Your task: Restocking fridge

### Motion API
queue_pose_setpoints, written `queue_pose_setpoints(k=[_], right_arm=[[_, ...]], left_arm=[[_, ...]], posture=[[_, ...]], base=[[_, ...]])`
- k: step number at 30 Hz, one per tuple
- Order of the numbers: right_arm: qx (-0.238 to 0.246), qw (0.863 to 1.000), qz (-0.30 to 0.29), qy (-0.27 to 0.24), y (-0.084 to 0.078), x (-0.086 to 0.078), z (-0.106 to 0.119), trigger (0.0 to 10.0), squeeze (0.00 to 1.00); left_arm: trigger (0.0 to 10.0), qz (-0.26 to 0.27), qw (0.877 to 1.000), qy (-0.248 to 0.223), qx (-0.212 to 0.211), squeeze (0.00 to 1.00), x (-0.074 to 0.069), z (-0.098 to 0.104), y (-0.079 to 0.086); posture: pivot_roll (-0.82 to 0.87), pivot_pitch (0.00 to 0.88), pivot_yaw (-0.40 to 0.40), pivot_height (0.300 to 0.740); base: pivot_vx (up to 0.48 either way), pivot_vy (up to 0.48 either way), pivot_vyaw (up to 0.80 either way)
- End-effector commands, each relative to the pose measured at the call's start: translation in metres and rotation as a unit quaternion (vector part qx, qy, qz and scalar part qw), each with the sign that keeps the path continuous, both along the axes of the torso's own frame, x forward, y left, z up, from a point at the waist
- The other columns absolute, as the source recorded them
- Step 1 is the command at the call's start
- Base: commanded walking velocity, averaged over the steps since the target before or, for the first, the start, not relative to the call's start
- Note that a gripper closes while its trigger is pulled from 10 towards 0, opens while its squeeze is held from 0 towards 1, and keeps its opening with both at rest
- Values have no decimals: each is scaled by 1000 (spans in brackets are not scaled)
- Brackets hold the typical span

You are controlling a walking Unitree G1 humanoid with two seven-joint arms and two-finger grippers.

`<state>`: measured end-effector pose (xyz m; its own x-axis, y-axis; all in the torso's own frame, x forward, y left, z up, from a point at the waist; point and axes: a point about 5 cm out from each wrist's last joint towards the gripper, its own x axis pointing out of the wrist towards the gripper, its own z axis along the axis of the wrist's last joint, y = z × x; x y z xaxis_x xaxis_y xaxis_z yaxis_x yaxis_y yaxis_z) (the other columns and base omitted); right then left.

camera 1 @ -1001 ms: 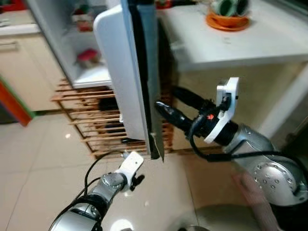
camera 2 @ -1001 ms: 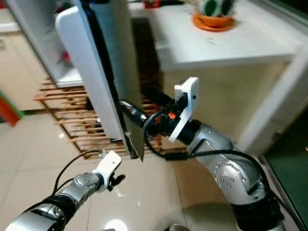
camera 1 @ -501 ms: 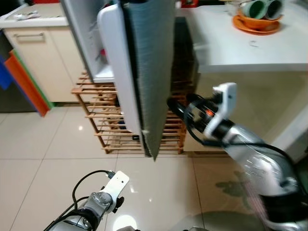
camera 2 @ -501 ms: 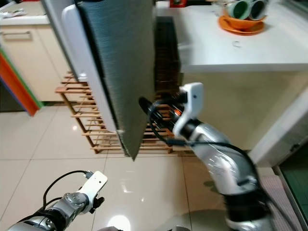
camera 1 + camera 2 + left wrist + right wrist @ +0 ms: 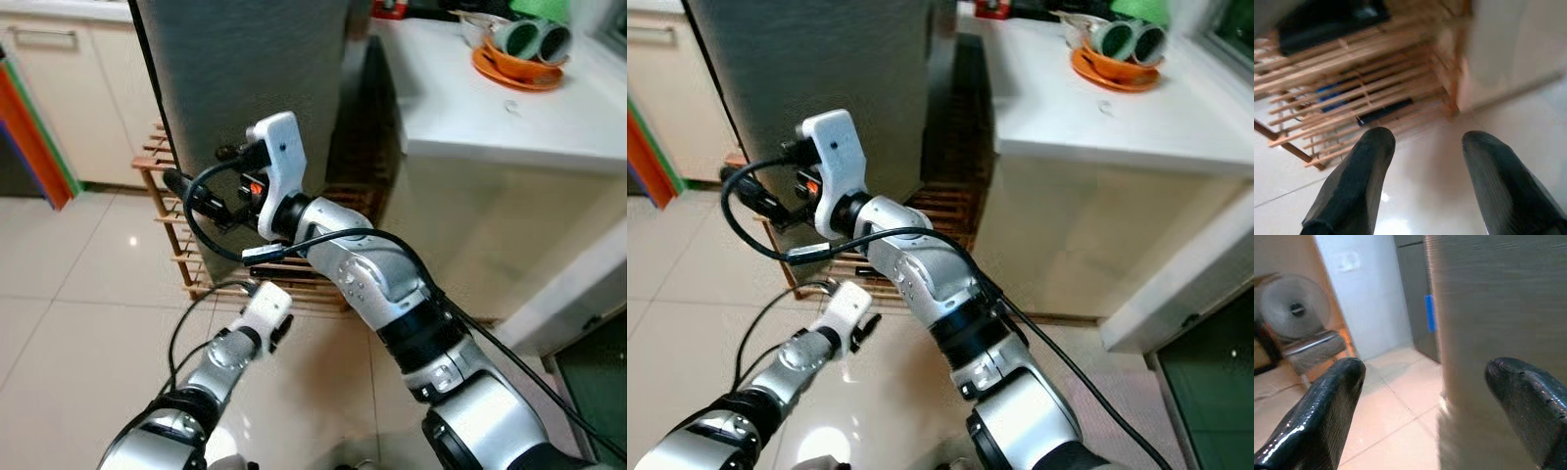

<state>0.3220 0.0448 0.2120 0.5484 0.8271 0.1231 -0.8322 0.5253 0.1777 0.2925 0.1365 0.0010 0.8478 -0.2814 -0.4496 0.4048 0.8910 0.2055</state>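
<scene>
Down in front of the fridge door (image 5: pixel 245 88), the right tool (image 5: pixel 186 191) is reaching across the robot's body, its black fingers spread wide on either side of the lower left edge of that grey, finely ribbed panel. From the right wrist camera the door's grey face (image 5: pixel 1498 308) runs up between the two fingers (image 5: pixel 1327 406), one finger on each side of its edge; whether either pad is actually touching it, I cannot tell. Beyond that edge, a pale tiled floor (image 5: pixel 1391 431), a chair with a fan (image 5: pixel 1295 308) standing on it, and a white wall. Lower down, the left tool (image 5: pixel 1425 161) hangs just above the glossy floor tiles (image 5: pixel 59 323), fingers parted wide and holding nothing, pointing toward the wooden slatted rack (image 5: pixel 167 211) that stands under the fridge; dark and blue items lie on its lower slats, too blurred to name. Off to the right, the white counter (image 5: pixel 490 117) carries an orange dish (image 5: pixel 519 69) with green-and-white cups (image 5: pixel 534 39) lying in it. On the left, cream cabinet fronts (image 5: pixel 69 88) and a slanted strip of red and green (image 5: pixel 34 127) leaning beside them.
</scene>
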Motion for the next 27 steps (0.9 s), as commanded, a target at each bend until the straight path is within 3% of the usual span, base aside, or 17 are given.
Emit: queue_pose_setpoints(k=[1, 3, 5, 6, 7, 8, 10, 12, 13, 15, 16, 18, 20, 23, 27], right_arm=[[27, 999, -8, -29, 7, 1, 18, 10000, 0], [14, 995, -83, -47, -20, 13, 9, 10000, 0], [-12, 985, -161, -55, -50, 21, -5, 10000, 0], [-51, 964, -250, -71, -83, 26, -18, 10000, 0], [-51, 964, -250, -71, -83, 26, -18, 10000, 0], [-64, 955, -279, -77, -94, 28, -23, 10000, 0], [-79, 930, -352, -68, -129, 27, -39, 10000, 0], [-101, 899, -424, -44, -167, 16, -62, 10000, 0], [-101, 899, -424, -44, -167, 16, -62, 10000, 0], [-118, 873, -473, -33, -194, 2, -78, 10000, 0], [-137, 854, -501, -32, -211, -12, -91, 10000, 0], [-137, 854, -501, -32, -211, -12, -91, 10000, 0], [-142, 841, -521, -31, -220, -23, -99, 10000, 0], [-163, 822, -545, -28, -229, -34, -114, 10000, 0], [-165, 813, -558, -17, -227, -39, -120, 10000, 0]], left_arm=[[10000, -6, 998, -45, -32, 0, 7, 14, -11], [10000, -6, 992, -115, -43, 0, 15, 35, -16], [10000, 2, 986, -155, -64, 0, 21, 50, -18], [10000, 20, 978, -187, -93, 0, 27, 66, -17], [10000, 20, 978, -187, -93, 0, 27, 66, -17], [10000, 25, 975, -197, -104, 0, 29, 72, -16], [10000, 48, 965, -216, -142, 0, 34, 86, -12], [10000, 76, 959, -217, -167, 0, 39, 95, -6], [10000, 76, 959, -217, -167, 0, 39, 95, -6], [10000, 101, 955, -209, -182, 0, 42, 99, 0], [10000, 58, 965, -190, -169, 0, 41, 98, -10], [10000, 58, 965, -190, -169, 0, 41, 98, -10], [10000, 32, 965, -192, -177, 0, 40, 104, -16], [10000, 16, 952, -252, -173, 0, 45, 129, -21], [10000, 19, 938, -307, -164, 0, 49, 153, -19]], posture=[[41, 7, -94, 725], [40, 10, -85, 725], [21, 10, -67, 725], [-1, 6, -53, 725], [-1, 6, -53, 725], [-1, 6, -53, 725], [-19, 2, -43, 725], [-58, 0, -13, 725], [-58, 0, -13, 725], [-75, 0, -1, 725], [-96, 0, 14, 725], [-96, 0, 14, 725], [-107, 0, 27, 725], [-112, 0, 32, 725], [-119, 0, 33, 725]], base=[[0, 0, 0], [0, 0, 0], [0, 0, 0], [0, 0, 0], [0, 0, 0], [0, 0, 0], [0, 0, 0], [0, 0, 0], [0, 0, 0], [0, 0, 0], [0, 0, 0], [0, 0, 0], [0, 0, 0], [0, 0, 0], [254, 214, 0]])
